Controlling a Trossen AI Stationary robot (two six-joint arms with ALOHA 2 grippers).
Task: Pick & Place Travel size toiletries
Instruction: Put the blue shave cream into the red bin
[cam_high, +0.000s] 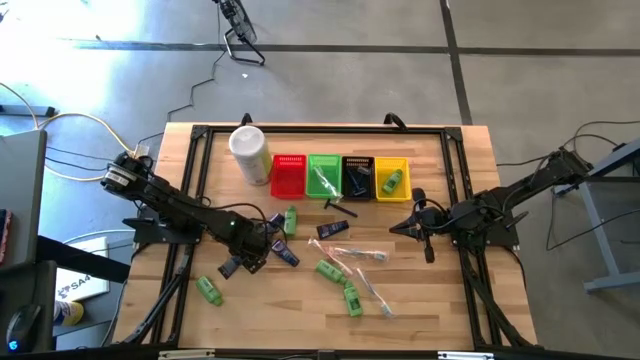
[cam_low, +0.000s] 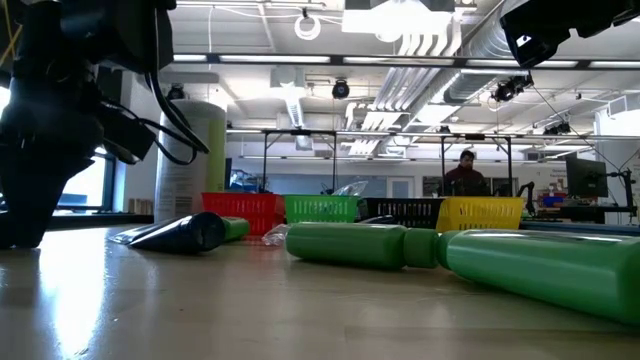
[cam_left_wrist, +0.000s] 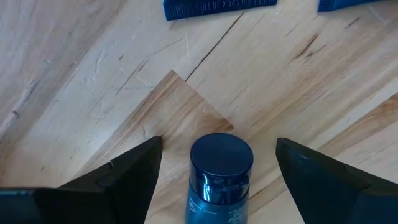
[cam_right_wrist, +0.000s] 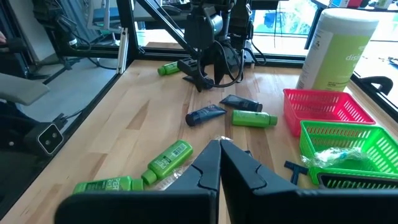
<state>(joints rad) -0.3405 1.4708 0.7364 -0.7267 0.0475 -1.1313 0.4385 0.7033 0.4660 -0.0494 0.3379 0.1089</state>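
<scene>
Travel size toiletries lie scattered on the wooden table: green mini bottles (cam_high: 330, 270) (cam_high: 208, 290) (cam_high: 290, 220), dark blue tubes (cam_high: 285, 255) (cam_high: 333, 229) and clear-wrapped sticks (cam_high: 360, 254). My left gripper (cam_high: 252, 252) points straight down, open, over one dark blue tube (cam_left_wrist: 219, 171) that lies flat on the wood. Its fingers (cam_left_wrist: 134, 174) stand on either side of the tube's cap end with a gap on each side. My right gripper (cam_high: 415, 225) hangs shut above the table's right half, holding nothing (cam_right_wrist: 219, 165).
A tall white canister (cam_high: 250, 153) and a row of red (cam_high: 288, 176), green (cam_high: 322, 176), black (cam_high: 357, 176) and yellow (cam_high: 391, 179) baskets stand at the far edge. The crimped ends of other dark blue tubes lie just beyond the tube. A person (cam_low: 466, 172) sits in the room behind.
</scene>
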